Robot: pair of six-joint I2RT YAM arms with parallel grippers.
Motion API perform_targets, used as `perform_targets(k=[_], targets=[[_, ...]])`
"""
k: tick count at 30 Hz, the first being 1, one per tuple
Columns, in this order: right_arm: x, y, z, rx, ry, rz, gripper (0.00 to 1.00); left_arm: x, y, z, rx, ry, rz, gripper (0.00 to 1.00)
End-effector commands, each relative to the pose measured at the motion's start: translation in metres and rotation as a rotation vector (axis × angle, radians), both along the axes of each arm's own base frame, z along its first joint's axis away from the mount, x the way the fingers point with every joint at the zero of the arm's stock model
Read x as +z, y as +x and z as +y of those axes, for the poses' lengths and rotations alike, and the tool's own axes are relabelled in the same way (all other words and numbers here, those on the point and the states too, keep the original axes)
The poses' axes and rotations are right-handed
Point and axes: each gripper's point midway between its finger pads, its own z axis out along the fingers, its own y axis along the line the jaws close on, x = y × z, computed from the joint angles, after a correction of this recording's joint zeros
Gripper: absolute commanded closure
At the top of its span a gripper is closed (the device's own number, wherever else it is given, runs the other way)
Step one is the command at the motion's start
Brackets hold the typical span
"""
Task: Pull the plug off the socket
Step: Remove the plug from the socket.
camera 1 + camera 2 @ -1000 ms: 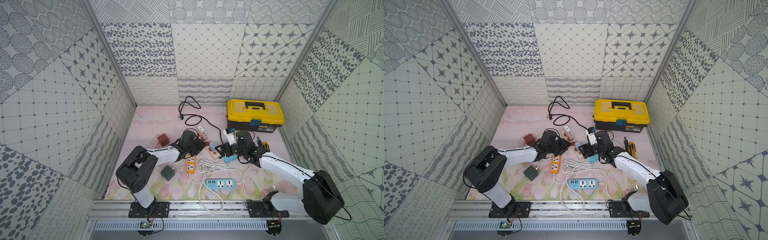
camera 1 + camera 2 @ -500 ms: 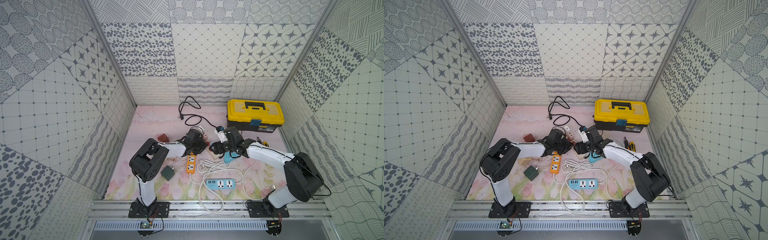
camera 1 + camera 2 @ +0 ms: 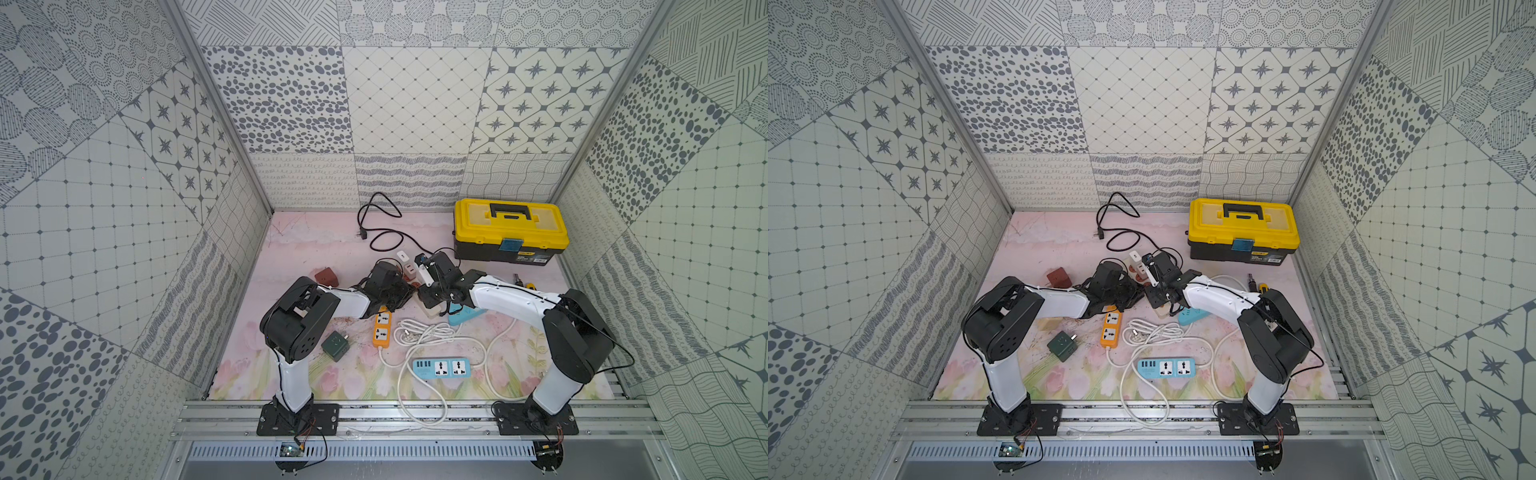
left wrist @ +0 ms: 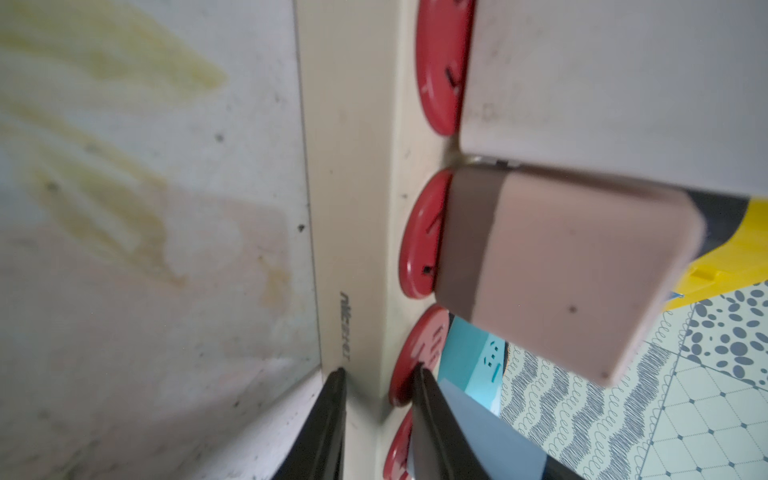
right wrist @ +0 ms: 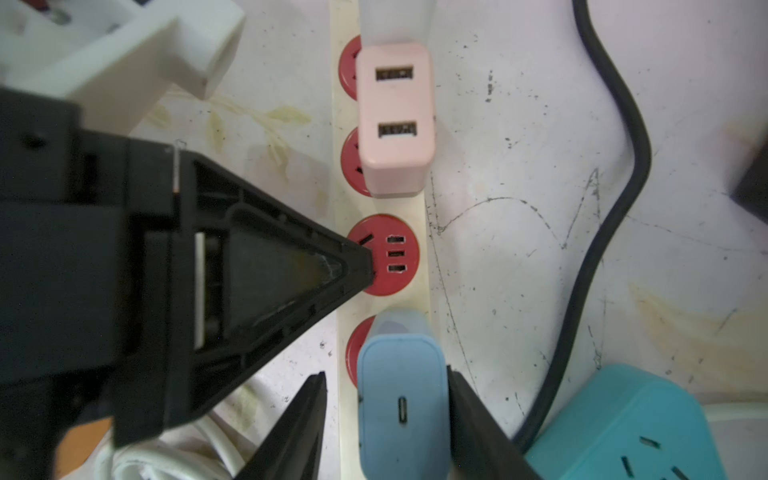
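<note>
half gripped: your left jaws clamp the power strip (image 4: 353, 208); right jaws flank the blue plug (image 5: 403, 386), apart. next: close, then pull.

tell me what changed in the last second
Both arms stretched farther in over the cream power strip. The left gripper closed on the strip's edge; the right gripper narrowed around the blue charger, not yet clamped. The toolbox and green adapter stayed put.

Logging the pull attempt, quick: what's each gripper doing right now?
Left gripper: shut on the cream power strip.
Right gripper: open, straddling the blue plug, not clamped.
</note>
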Motion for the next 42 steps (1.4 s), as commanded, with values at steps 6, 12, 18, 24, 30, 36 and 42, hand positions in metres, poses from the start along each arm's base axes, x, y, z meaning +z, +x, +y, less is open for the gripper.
perform_targets(k=[6, 12, 18, 24, 30, 36, 42], targets=[[-0.001, 0.015, -0.005, -0.060, -0.066, -0.008, 0.68, -0.064, -0.028, 0.040, 0.082, 0.187, 0.204, 0.74], [0.008, -0.004, 0.026, -0.001, -0.064, -0.050, 0.74, -0.071, -0.030, 0.045, 0.091, 0.212, 0.224, 0.74], [0.005, 0.007, 0.027, -0.049, -0.002, 0.039, 0.74, -0.076, -0.033, 0.048, 0.091, 0.234, 0.237, 0.74], [0.004, 0.018, -0.004, -0.097, 0.116, 0.128, 0.74, -0.077, -0.033, 0.051, 0.094, 0.242, 0.237, 0.74], [-0.004, -0.019, 0.025, -0.027, 0.030, -0.006, 0.74, -0.078, -0.032, 0.052, 0.097, 0.248, 0.239, 0.74], [0.006, -0.001, 0.033, -0.081, 0.009, 0.023, 0.74, -0.079, -0.031, 0.053, 0.089, 0.263, 0.242, 0.74], [0.018, 0.029, 0.009, -0.113, 0.180, 0.174, 0.75, -0.079, -0.030, 0.053, 0.091, 0.269, 0.244, 0.74]])
